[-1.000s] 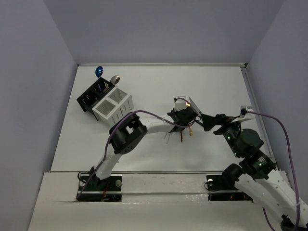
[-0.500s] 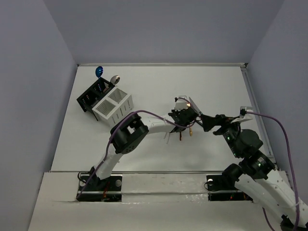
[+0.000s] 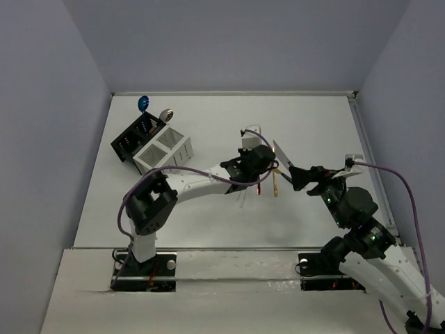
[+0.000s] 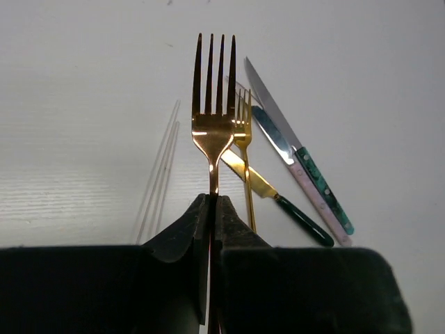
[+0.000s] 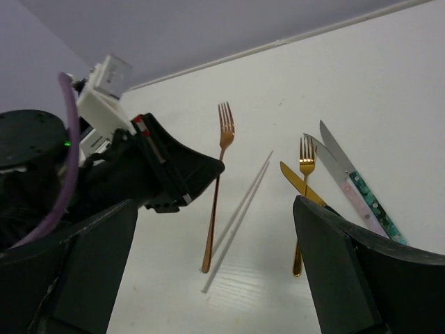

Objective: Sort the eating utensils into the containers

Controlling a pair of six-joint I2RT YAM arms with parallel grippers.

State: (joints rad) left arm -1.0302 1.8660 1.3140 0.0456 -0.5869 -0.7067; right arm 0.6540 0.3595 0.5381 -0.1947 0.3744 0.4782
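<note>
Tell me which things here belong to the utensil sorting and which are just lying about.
Job: gold fork in the shut left gripper, second gold fork, knives, chopsticks, blue spoon, silver spoon, black caddy, white caddy.
Just there: purple cable, table.

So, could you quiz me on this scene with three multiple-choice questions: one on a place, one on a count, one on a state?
1. Where on the white table do the black perforated caddy and the white perforated caddy stand?
A) far left
B) near right edge
C) between the arm bases

2. How many slim gold forks are in view?
A) one
B) two
C) four

3. What is the left claw doing?
A) gaping wide, empty
B) shut on nothing
C) shut on a gold fork

Answers:
1 A: the top view shows both caddies side by side at the far left.
2 B: one is in the claw, and a second gold fork lies on the table.
3 C: its jaws pinch the fork's handle.
</note>
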